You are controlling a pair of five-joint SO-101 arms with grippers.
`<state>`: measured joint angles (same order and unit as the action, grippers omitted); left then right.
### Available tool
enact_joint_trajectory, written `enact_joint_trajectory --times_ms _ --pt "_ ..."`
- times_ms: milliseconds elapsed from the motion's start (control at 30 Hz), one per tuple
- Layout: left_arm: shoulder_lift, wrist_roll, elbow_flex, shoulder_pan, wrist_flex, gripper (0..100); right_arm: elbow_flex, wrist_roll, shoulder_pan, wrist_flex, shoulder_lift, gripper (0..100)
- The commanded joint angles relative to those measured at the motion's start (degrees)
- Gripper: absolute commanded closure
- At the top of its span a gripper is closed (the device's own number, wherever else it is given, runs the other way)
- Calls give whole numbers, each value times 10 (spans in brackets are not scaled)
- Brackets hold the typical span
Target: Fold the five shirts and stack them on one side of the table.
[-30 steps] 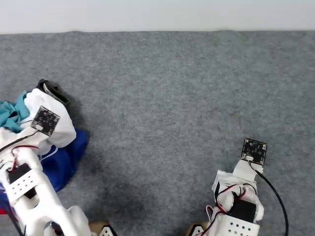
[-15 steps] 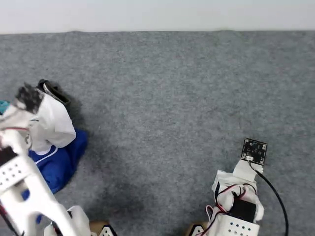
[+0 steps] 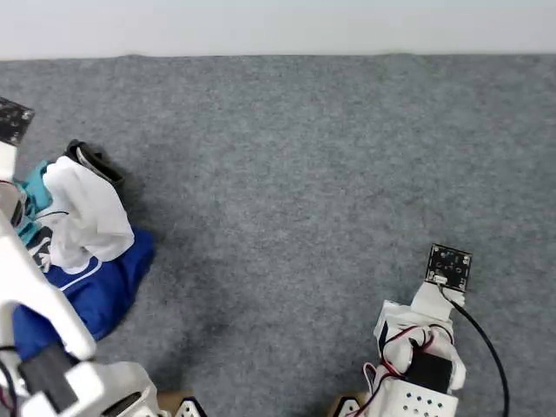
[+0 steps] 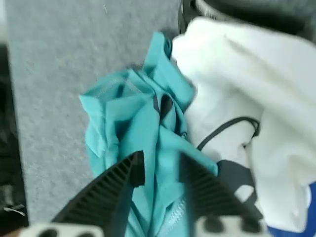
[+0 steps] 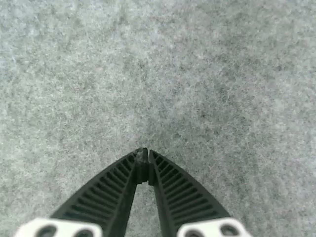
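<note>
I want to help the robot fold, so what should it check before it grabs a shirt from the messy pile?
1. Left gripper open: ok.
2. Crumpled teal shirt lined up with it: ok.
3. Teal shirt clear of the crumpled white shirt: not ok, they touch.
4. Right gripper ready: not ok, shut over the bare grey carpeted table.
5. Five shirts in the shirt pile: cannot tell.

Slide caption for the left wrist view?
Left hand, open, above the crumpled teal shirt beside the white shirt on the grey table.

Grey felt tabletop [image 3: 330, 156], white wall [image 3: 278, 26] in bg
</note>
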<state>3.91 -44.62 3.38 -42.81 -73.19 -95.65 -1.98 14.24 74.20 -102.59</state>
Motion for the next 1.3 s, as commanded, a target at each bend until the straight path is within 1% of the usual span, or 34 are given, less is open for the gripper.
enact_joint_trajectory --times_ms 0,300,400,467,567,600,633,667,767,833,933,1067,1167,1267 --pt "-35 -11 -50 -18 -23 758 -8 -3 4 2 -4 990" --pt "-176 -12 -151 -24 -104 754 -8 -3 4 2 -4 990" --pt "-217 -10 -185 -24 -114 759 -8 -3 4 2 -4 990" --pt "-236 -10 -202 -23 -114 807 -8 -3 4 2 -4 990" --pt "-241 -10 -230 -19 -114 989 -8 -3 4 2 -4 990" --pt "-240 -10 -240 -18 -114 998 -8 -3 4 2 -4 990" --pt "-240 -10 -249 -17 -114 983 -8 -3 4 2 -4 990" --pt "-237 -9 -262 -17 -118 995 -8 -3 4 2 -4 990" --pt "-221 -8 -312 -17 -138 995 -8 -3 4 2 -4 990" --pt "-203 14 -350 -15 -145 995 -8 -3 4 2 -4 990" --pt "-175 74 -419 -13 -143 995 -8 -3 4 2 -4 990" --pt "-149 139 -502 15 -146 995 -8 -3 4 2 -4 990" --pt "-133 188 -555 52 -147 995 -8 -3 4 2 -4 990" --pt "-113 231 -596 108 -147 995 -8 -3 4 2 -4 990"
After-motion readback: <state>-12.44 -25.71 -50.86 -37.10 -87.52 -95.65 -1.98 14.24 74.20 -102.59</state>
